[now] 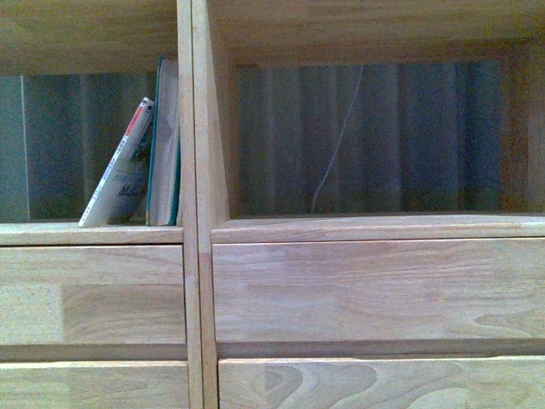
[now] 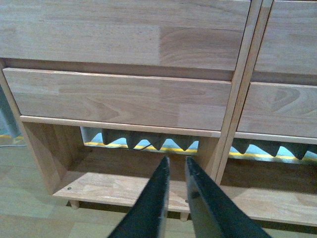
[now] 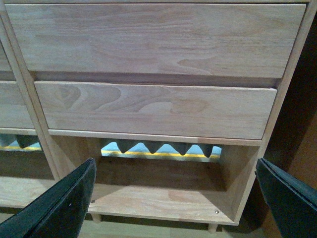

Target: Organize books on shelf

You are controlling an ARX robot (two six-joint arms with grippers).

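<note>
Left end effector (image 2: 174, 171) faces shelf (image 2: 124, 99), books (image 1: 149, 162) unseen there.

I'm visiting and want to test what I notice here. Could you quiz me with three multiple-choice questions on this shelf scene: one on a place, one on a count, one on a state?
1. Where are the books?
A. left upper cubby
B. right upper cubby
C. bottom cubby

2. How many books are there?
A. one
B. two
C. four

3. How does the thin white-blue book stand?
A. flat
B. upright
C. leaning

Answers:
1 A: both sit left of the shelf divider.
2 B: the thin book and the teal book.
3 C: it tilts against the teal book.
</note>
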